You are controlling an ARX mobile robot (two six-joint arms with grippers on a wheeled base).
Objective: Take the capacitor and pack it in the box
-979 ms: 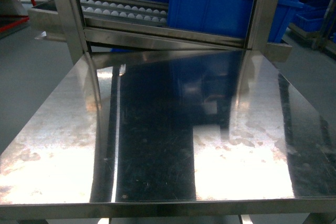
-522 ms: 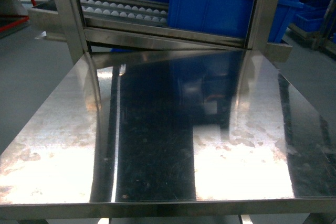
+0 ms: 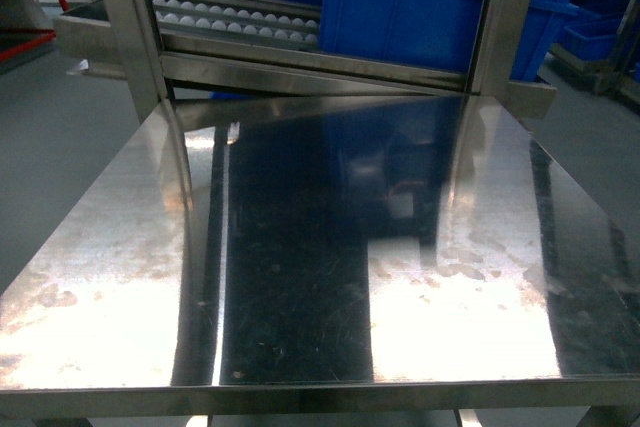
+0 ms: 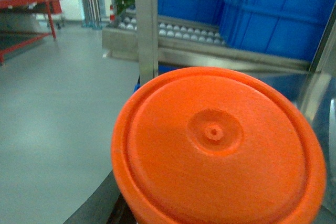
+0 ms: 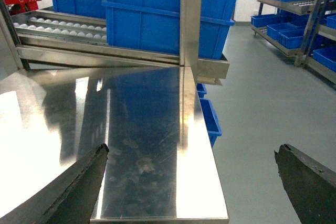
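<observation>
Head view shows a bare steel table (image 3: 300,277), shiny and streaked with glare, with no arm or end effector in sight. Behind its far edge stands a steel frame (image 3: 125,27) carrying a roller rack (image 3: 235,19) of white rollers, and blue bins (image 3: 400,7) sit on that rack.

Left wrist view is mostly filled by an orange cap (image 4: 215,145), round, with a raised rim and a small dimple at its centre. It sits very close to the lens, so the left end effector's fingers are mostly covered, but they stand partly open and most likely grip it. Whether this orange piece is the capacitor itself cannot be told. Past it are a steel post (image 4: 146,24), the rollers, blue bins and grey floor (image 4: 52,103) with a red bench (image 4: 31,9) far off on the left.

Right wrist view looks over the table's right part toward the bins. Right end effector (image 5: 191,182) hangs with its two dark fingers (image 5: 79,187) spread wide at the bottom corners of the picture, with nothing between them. One finger is over the table, the other over the floor beyond the table's right edge. Shelves (image 5: 299,9) with more blue bins stand at the far right.

No box for packing shows in any view.
</observation>
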